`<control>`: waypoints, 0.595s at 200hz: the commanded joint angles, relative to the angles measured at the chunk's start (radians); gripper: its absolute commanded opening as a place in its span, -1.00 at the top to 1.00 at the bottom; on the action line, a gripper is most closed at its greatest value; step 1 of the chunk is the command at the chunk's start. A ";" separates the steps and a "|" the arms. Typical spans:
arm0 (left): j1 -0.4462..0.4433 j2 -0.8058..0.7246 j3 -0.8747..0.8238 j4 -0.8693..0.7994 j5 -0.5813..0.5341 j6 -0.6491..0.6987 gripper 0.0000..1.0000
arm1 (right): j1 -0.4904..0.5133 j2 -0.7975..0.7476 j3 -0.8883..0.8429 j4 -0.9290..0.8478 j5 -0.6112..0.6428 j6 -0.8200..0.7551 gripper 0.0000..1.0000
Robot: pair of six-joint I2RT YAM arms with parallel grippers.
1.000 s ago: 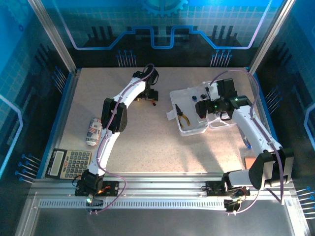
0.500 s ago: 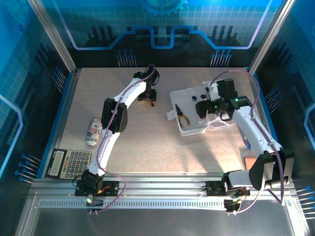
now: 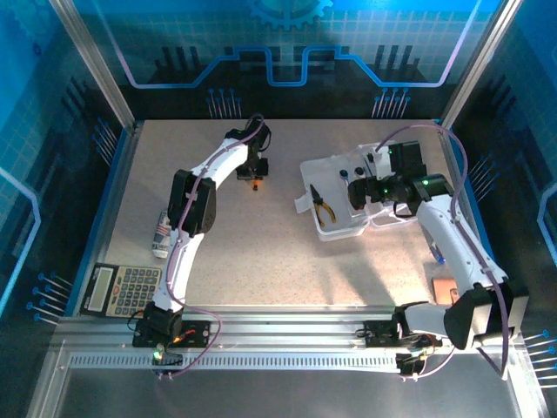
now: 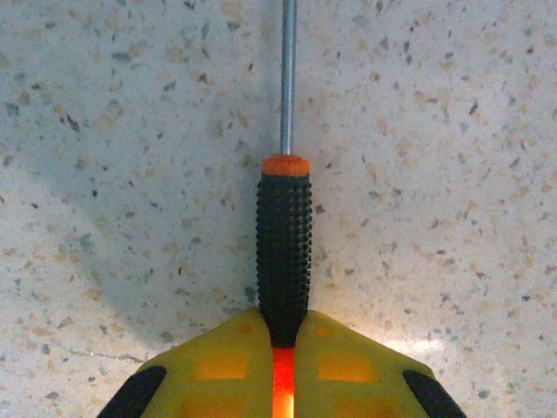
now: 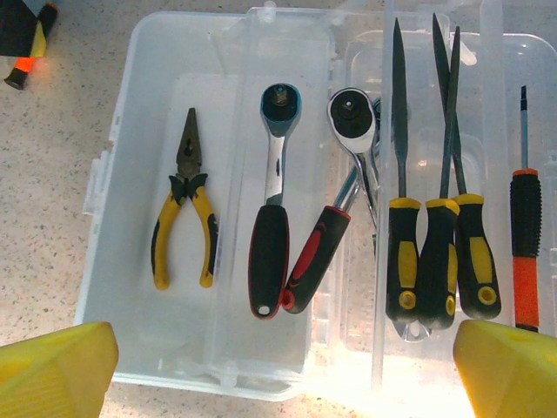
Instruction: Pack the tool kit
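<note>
While the left fingers (image 4: 218,366) clamped the black-and-orange screwdriver (image 4: 284,252), the right fingers (image 5: 52,366) spread wide over the clear plastic case (image 5: 130,131). A grey calculator (image 3: 122,288) lay well apart.

Case (image 5: 113,200): clear plastic, lid open, lying on the surface. Pliers (image 5: 184,213): yellow handles, flat in the left compartment, nose pointing away. Two ratchets (image 5: 270,218): red/black grips, side by side at the divider, the right one tilted. Three yellow/black files (image 5: 439,252) lie at different angles in the right half, beside an orange/black driver (image 5: 525,244). Loose screwdriver (image 4: 284,252): black knurled grip, orange collar, steel shaft, well left of the case, grip end clamped in the left pincer (image 4: 283,366).
</note>
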 commanded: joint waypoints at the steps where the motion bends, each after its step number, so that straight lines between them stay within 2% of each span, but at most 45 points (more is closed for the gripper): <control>1: 0.002 -0.050 -0.121 -0.062 0.081 -0.004 1.00 | 0.024 -0.048 -0.002 -0.048 -0.029 0.027 -0.99; 35: 0.005 -0.219 -0.276 0.013 0.134 0.021 1.00 | 0.029 -0.090 -0.017 -0.065 -0.137 0.092 -0.99; 55: 0.006 -0.348 -0.361 0.068 0.218 0.028 1.00 | 0.034 -0.109 -0.032 -0.050 -0.201 0.149 -0.99; 69: 0.006 -0.434 -0.416 0.121 0.319 0.022 1.00 | 0.038 -0.125 -0.043 -0.019 -0.256 0.197 -0.99; 82: 0.006 -0.513 -0.484 0.201 0.460 0.006 1.00 | 0.041 -0.144 -0.058 0.033 -0.315 0.251 -0.99; 105: -0.004 -0.637 -0.625 0.410 0.696 -0.077 1.00 | 0.043 -0.165 -0.103 0.200 -0.408 0.387 -0.99; 119: -0.024 -0.698 -0.713 0.559 0.784 -0.145 1.00 | 0.046 -0.155 -0.127 0.308 -0.450 0.475 -0.98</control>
